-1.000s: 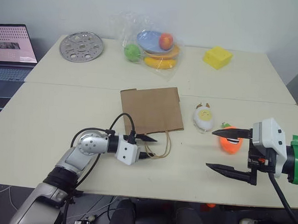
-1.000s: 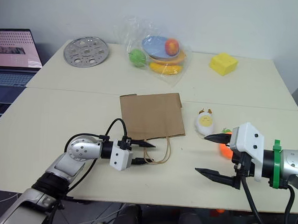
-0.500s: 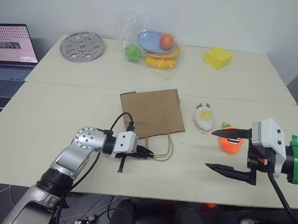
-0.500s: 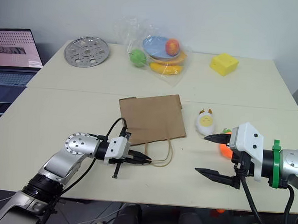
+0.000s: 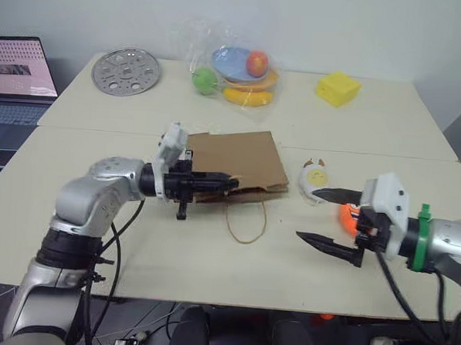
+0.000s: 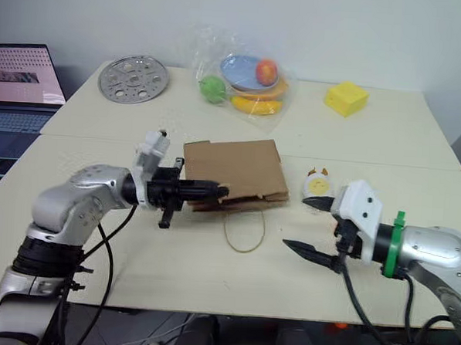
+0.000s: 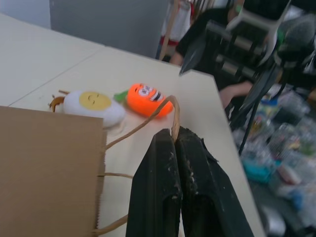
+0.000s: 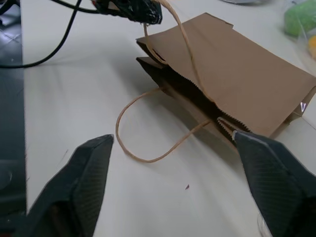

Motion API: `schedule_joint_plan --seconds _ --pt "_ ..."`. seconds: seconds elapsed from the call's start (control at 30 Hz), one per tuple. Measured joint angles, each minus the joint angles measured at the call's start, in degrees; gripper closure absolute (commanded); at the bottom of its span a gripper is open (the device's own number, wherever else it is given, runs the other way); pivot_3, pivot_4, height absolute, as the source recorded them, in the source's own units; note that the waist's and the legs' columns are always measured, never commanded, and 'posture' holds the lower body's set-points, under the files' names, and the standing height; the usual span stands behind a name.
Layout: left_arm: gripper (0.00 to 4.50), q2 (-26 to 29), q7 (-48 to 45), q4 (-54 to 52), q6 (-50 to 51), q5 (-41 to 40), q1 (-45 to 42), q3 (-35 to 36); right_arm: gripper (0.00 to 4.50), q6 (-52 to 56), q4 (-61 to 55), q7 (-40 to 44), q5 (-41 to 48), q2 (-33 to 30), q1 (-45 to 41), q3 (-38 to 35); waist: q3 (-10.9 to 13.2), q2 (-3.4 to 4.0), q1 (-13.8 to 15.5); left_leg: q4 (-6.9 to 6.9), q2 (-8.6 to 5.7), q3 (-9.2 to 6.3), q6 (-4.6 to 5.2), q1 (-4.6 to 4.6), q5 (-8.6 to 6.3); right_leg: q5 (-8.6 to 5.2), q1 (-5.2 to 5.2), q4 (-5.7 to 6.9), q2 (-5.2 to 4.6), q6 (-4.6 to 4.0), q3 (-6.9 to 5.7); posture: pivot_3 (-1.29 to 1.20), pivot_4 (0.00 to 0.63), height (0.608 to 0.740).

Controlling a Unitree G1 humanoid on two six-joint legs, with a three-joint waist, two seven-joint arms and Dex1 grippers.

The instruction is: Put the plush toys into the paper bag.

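at frame centre the paper bag (image 5: 235, 163) is propped open by one twine handle (image 7: 148, 116) pinched in the closed left gripper (image 5: 228, 182), while the right gripper (image 5: 321, 217), fingers apart, is held beside the plush toys (image 5: 316, 181) at right.

1. No text, label, brand, number or sign can be read on any object.
2. Laptop screen (image 5: 16, 67): pink display with rows of small marks, too small to read.
3. Paper bag (image 5: 235, 159): plain brown, unprinted.
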Motion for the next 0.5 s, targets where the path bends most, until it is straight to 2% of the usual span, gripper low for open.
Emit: schedule_joint_plan --seconds 0.13,0.23,0.27,0.5 --pt "4.50 -1.95 4.15 0.04 6.28 -3.23 -2.23 1.62 3.08 -0.15 4.61 -5.50 -7.57 9.64 -5.48 11.18 0.00 -0.01 -0.35 -0.02 0.01 -0.08 0.00 -0.03 0.00 0.06 -0.05 0.04 0.03 -0.10 -0.06 0.00 0.150 0.740" --pt "4.50 -1.80 4.88 -0.79 7.63 -3.62 -2.66 2.48 4.21 -0.39 9.00 -9.04 -12.63 15.35 -7.62 16.08 0.00 -0.01 -0.41 -0.07 0.01 -0.08 -0.01 -0.04 0.01 0.13 -0.08 0.04 0.02 -0.21 -0.06 0.00 0.150 0.740" --pt "4.50 -1.84 4.95 -1.03 7.84 -3.63 -2.66 2.46 4.46 -0.56 10.08 -9.92 -13.81 16.48 -8.09 16.93 0.00 -0.01 -0.39 -0.08 0.01 -0.08 -0.01 -0.05 0.00 0.13 -0.09 0.04 0.02 -0.21 -0.06 0.00 0.150 0.740" --pt "4.50 -2.44 7.12 -2.17 9.31 -4.40 -2.50 3.43 4.46 -3.44 21.27 -16.39 -22.54 27.82 -11.85 19.63 0.00 -0.01 -0.37 -0.11 0.01 -0.14 -0.02 -0.07 0.00 0.14 -0.11 0.05 0.02 -0.22 -0.13 0.00 0.150 0.740"
